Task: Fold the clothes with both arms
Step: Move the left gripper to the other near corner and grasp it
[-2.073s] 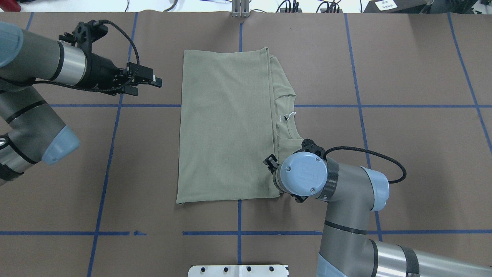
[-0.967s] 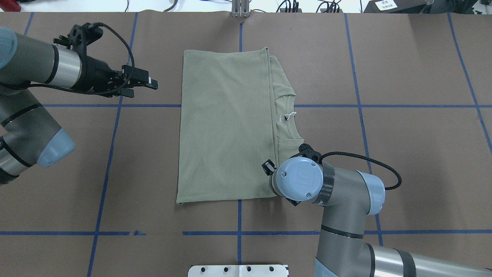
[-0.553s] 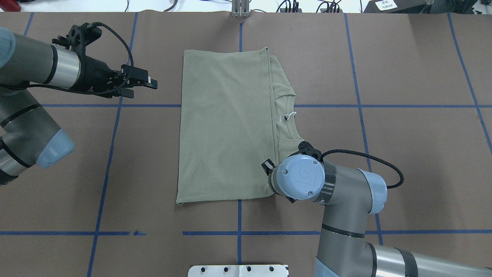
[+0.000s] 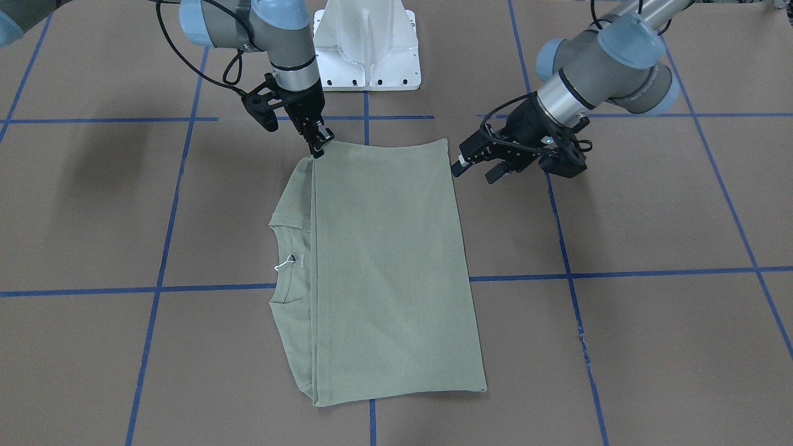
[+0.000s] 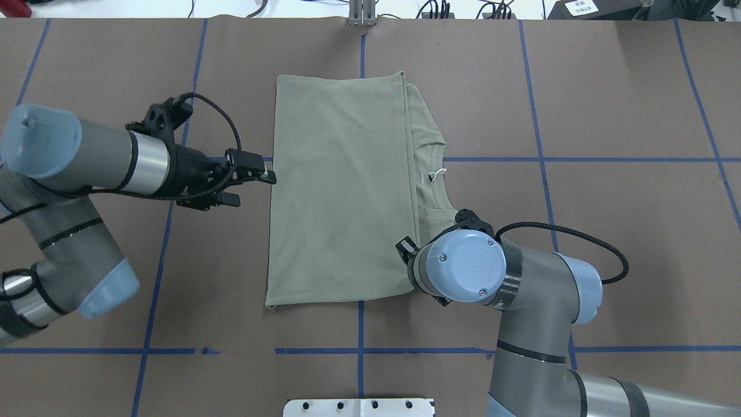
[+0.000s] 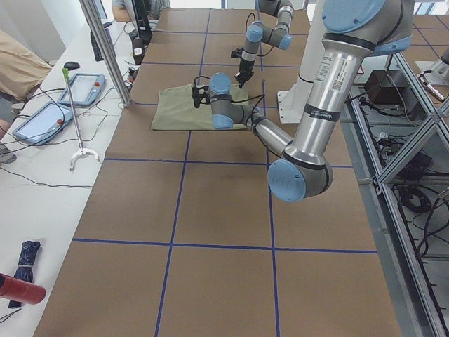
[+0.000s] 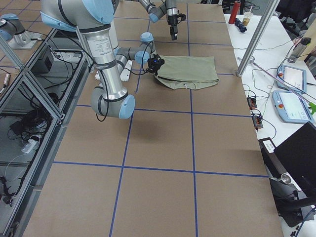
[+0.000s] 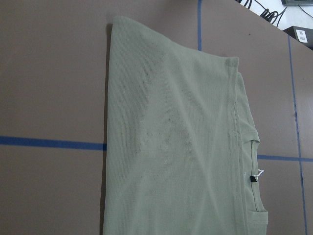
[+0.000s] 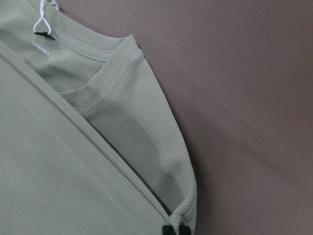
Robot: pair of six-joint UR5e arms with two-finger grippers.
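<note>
The sage-green shirt (image 5: 341, 191) lies folded flat mid-table, its ribbed collar and white neck tag (image 5: 435, 174) showing on its right side. It also shows in the front view (image 4: 384, 266), the left wrist view (image 8: 171, 147) and the right wrist view (image 9: 58, 161). My right gripper (image 4: 318, 147) is shut on the shirt's near right corner, where the cloth puckers at a fingertip (image 9: 173, 230). The wrist hides it from overhead. My left gripper (image 5: 253, 188) is open and empty, just off the shirt's left edge, on the right in the front view (image 4: 474, 172).
The white pedestal base (image 4: 365, 43) stands at the near table edge. Blue tape lines (image 5: 579, 159) cross the brown table cover. A metal post (image 5: 362, 13) stands at the far edge. Tablets and cables (image 6: 42, 116) lie on a side table beyond it.
My left arm has swung nearer and to the right, bringing its open gripper up to the shirt's left edge. My right gripper has hardly moved at the near right corner.
</note>
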